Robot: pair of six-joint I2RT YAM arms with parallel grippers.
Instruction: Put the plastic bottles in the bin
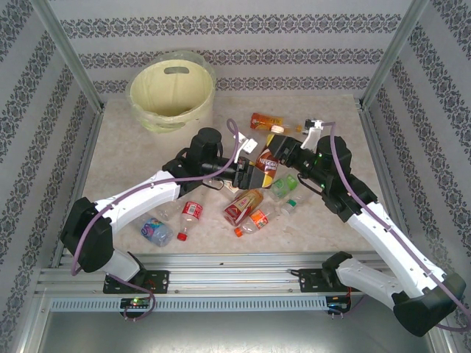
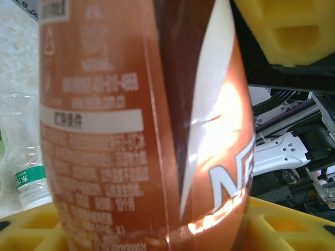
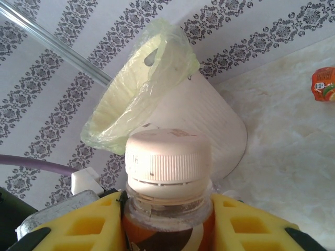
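Note:
A brown-and-orange labelled plastic bottle [image 1: 266,160] with a white cap [image 3: 167,157] hangs above the table between both arms. My right gripper [image 1: 280,151] is shut on its neck, yellow pads [image 3: 246,225] on either side. My left gripper [image 1: 257,175] is closing on the body of the same bottle [image 2: 131,104], whose label sits between the yellow pads [image 2: 293,225]. The pale-yellow bin [image 1: 147,110] with its clear liner stands at the far left of the table, also seen in the right wrist view [image 3: 209,115]. Several more bottles lie below the grippers [image 1: 243,206].
An orange-labelled bottle [image 1: 266,120] lies beyond the grippers. A red-labelled one [image 1: 190,217] and a crushed blue one [image 1: 156,230] lie by the left arm. A clear green-labelled bottle [image 2: 29,178] lies on the marble top. Patterned walls and metal posts [image 1: 70,55] enclose the table.

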